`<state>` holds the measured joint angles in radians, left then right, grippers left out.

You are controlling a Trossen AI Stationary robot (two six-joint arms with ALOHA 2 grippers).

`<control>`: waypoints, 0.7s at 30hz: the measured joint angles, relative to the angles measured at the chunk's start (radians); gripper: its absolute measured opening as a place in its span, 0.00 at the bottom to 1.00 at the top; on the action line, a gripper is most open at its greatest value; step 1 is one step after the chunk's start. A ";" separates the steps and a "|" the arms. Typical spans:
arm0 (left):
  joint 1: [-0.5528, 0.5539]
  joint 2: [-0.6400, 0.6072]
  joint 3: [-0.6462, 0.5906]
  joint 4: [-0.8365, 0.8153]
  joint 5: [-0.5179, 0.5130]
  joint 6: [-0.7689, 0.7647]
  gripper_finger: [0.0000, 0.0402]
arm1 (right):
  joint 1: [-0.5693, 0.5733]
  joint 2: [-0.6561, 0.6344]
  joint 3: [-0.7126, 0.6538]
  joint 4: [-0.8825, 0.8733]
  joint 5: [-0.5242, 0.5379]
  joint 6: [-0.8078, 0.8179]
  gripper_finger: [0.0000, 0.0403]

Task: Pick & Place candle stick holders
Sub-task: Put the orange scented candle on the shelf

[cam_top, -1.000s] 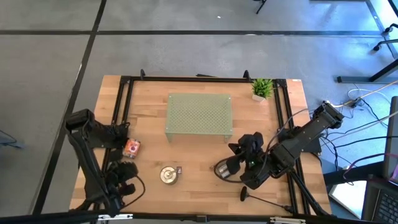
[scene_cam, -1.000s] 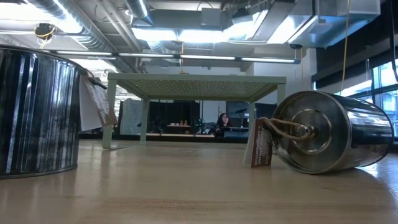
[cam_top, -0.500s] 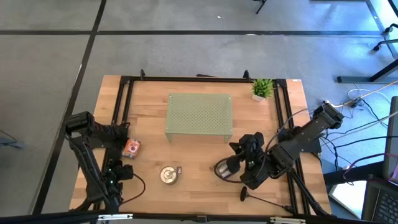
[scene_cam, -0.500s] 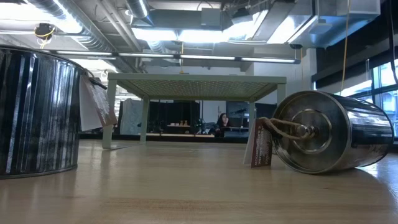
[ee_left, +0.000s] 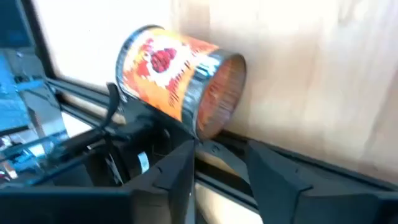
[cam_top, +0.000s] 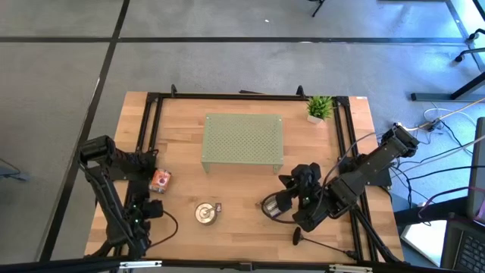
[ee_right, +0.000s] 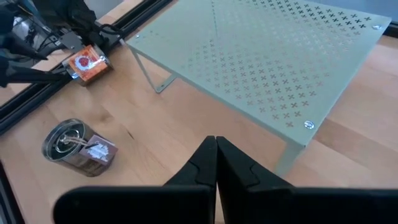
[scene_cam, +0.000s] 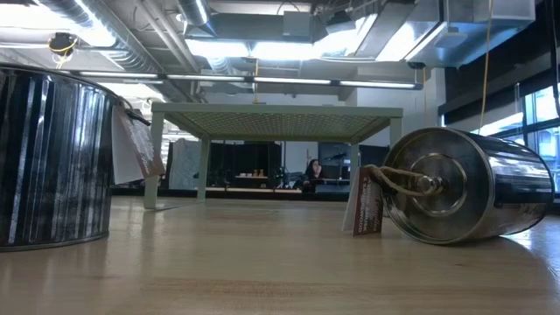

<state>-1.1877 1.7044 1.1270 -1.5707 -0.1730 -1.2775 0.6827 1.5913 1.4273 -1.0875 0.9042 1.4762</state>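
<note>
Tools: left (ee_left: 217, 165) parted, right (ee_right: 216, 163) pressed together.

No text, brand, number or sign can be read in any view. The orange can (ee_left: 177, 78), lying on its side at the counter's (cam_top: 250, 201) left edge, carries a red and orange printed label, but its marks are too blurred to make out. The silver can (scene_cam: 468, 185), near the middle of the counter's front edge, has a small dark red paper tag (scene_cam: 367, 206) tied to it; its print is too small to read.
</note>
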 joint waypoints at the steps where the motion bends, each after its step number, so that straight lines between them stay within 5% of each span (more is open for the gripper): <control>1: 0.000 0.002 -0.006 0.000 -0.013 -0.001 0.40 | 0.000 0.000 0.000 0.000 0.002 0.000 0.01; 21: -0.005 0.147 -0.152 0.028 -0.111 0.019 0.45 | 0.013 0.000 0.000 -0.001 0.038 -0.007 0.01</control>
<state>-1.1923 1.8516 0.9753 -1.5427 -0.2838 -1.2587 0.6960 1.5913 1.4277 -1.0882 0.9421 1.4689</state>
